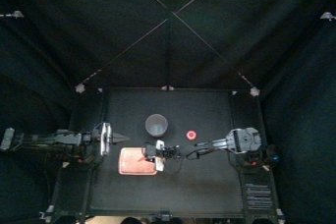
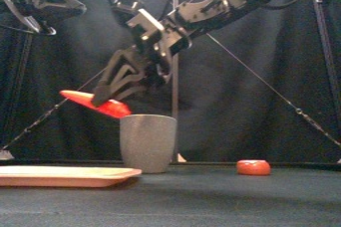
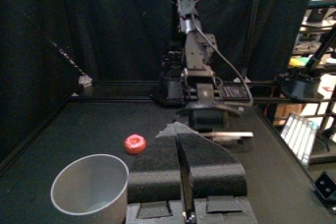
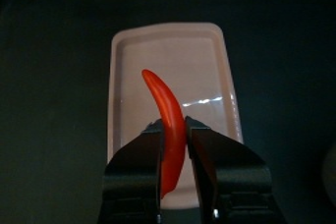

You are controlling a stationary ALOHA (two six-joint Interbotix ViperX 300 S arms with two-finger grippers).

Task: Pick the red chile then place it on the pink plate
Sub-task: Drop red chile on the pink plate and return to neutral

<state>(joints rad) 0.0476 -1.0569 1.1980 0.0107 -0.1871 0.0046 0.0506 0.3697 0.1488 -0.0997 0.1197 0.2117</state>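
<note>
Above pink plate (image 4: 197,61): right fingers (image 4: 138,169), slanted down, pinch red chile (image 4: 164,105); left fingers (image 3: 217,174) closed.

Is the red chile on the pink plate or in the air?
In the air: right gripper holds the red chile above the pink plate.

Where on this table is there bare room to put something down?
The pink tray is bare under the red chile held by the right hand. The front strip of the table and its right front corner, past the small red toy, are free. It is crowded between tray and grey cup.
</note>
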